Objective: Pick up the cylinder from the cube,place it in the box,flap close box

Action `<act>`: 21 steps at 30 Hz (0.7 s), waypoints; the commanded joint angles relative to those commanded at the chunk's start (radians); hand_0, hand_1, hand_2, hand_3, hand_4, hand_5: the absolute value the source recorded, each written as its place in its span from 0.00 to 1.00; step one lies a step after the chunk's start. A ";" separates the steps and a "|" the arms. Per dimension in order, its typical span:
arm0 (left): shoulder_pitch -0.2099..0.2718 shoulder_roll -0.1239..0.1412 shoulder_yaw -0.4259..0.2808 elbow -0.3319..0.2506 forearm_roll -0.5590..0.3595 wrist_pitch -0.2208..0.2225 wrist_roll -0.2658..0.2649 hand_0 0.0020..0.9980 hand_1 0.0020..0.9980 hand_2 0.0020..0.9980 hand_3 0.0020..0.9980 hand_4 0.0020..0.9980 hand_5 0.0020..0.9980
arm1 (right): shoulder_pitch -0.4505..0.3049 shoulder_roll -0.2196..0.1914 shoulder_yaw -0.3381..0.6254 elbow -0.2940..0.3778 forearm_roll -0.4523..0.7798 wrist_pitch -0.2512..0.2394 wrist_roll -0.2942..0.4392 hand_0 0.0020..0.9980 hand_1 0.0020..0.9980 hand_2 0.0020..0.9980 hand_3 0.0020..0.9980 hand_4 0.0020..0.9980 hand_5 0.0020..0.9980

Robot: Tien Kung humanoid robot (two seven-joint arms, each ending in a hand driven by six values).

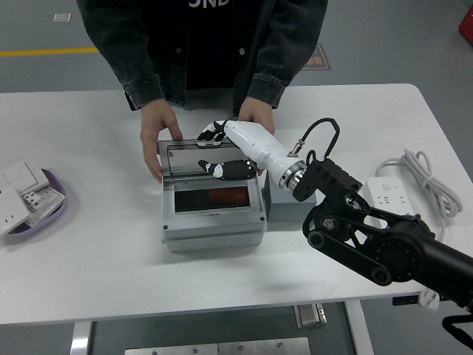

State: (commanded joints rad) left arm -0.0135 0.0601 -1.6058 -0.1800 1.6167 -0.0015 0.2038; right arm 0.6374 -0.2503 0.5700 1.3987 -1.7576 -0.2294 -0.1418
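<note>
The orange cylinder (226,197) lies inside the grey box (214,231), seen through its dark opening. The box's clear lid (211,160) stands upright at the back. My right hand (213,132) is at the lid's top edge, fingers spread and holding nothing. The grey cube (285,212) stands just right of the box, partly hidden by my forearm. A person at the far side rests one hand (158,140) on the box's back left corner and the other hand (256,116) behind the lid. My left arm is out of view.
A purple dish (52,211) with white switch parts sits at the left edge. A white power strip (389,201) with a coiled cable (425,174) lies at the right. The table's near edge runs just below the box.
</note>
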 joint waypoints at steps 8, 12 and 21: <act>0.001 0.001 -0.004 0.000 0.002 0.000 -0.001 0.59 0.61 0.60 0.62 0.63 0.16 | -0.049 -0.061 -0.021 0.132 -0.009 -0.004 -0.027 0.69 0.65 0.67 0.66 0.67 0.34; 0.003 0.001 -0.006 0.000 0.002 0.001 -0.002 0.59 0.61 0.60 0.62 0.63 0.16 | -0.083 -0.086 -0.052 0.168 0.053 -0.021 -0.034 0.67 0.64 0.67 0.66 0.66 0.34; 0.003 0.001 -0.007 0.000 0.003 0.001 -0.003 0.59 0.61 0.60 0.62 0.63 0.16 | -0.118 -0.110 -0.066 0.172 0.165 -0.023 0.009 0.66 0.64 0.67 0.66 0.66 0.33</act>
State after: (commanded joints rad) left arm -0.0105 0.0611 -1.6125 -0.1800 1.6197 -0.0007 0.2007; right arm 0.5193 -0.3606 0.5036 1.5712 -1.5928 -0.2529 -0.1327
